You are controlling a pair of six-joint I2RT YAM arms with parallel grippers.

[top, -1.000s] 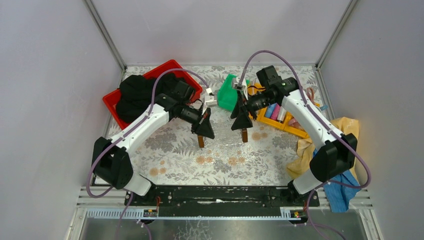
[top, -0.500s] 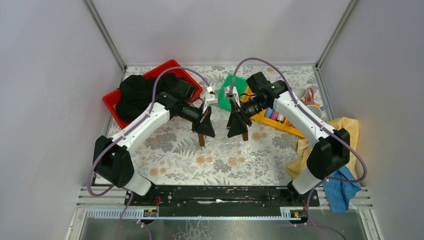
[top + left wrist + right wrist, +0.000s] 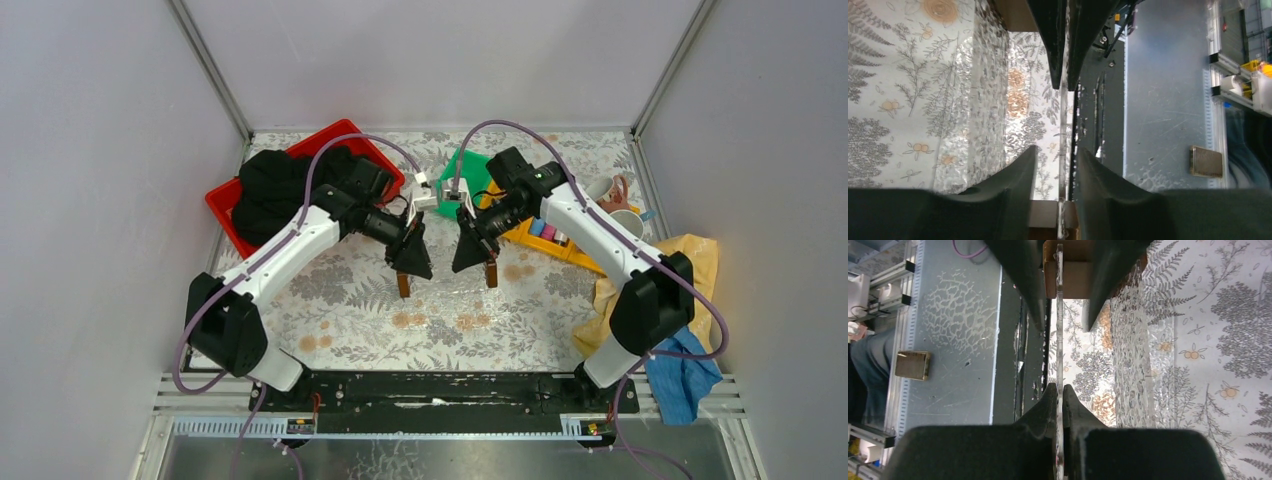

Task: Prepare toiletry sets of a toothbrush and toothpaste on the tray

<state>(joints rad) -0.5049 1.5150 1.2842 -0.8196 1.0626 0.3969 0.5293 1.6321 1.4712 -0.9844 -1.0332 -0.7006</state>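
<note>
1. Two pincers face each other over the middle of the worktop (image 3: pixel 340 300) on my overhead feed. The left pincer (image 3: pixel 404 280) and the right pincer (image 3: pixel 489 272) both tilt far over toward each other. One clear tray (image 3: pixel 447 298) spans the gap between them, and from here I see it only as glare. Just right of the right pincer, partly under that arm, sits one yellow holder (image 3: pixel 578 256). In it are three toothpaste tubes (image 3: pixel 547 231) side by side: one blue, one pink, one white. Two mugs (image 3: pixel 606 189) stand beyond it near the right wall. Toothbrushes are too thin for me to pick out at this size.
2. On the left wrist feed, my fingers (image 3: pixel 1048 40) stand about half open. The tray's thin clear edge runs through the gap between them, but this pincer is not clenched on the clear tray. Patterned worktop lies to one side and a bare metal plate (image 3: pixel 1168 100) to the other.
3. On the right wrist feed, the black fingers (image 3: pixel 1018 270) press on both faces of the same clear edge. This pincer is grasping the clear tray.
</note>
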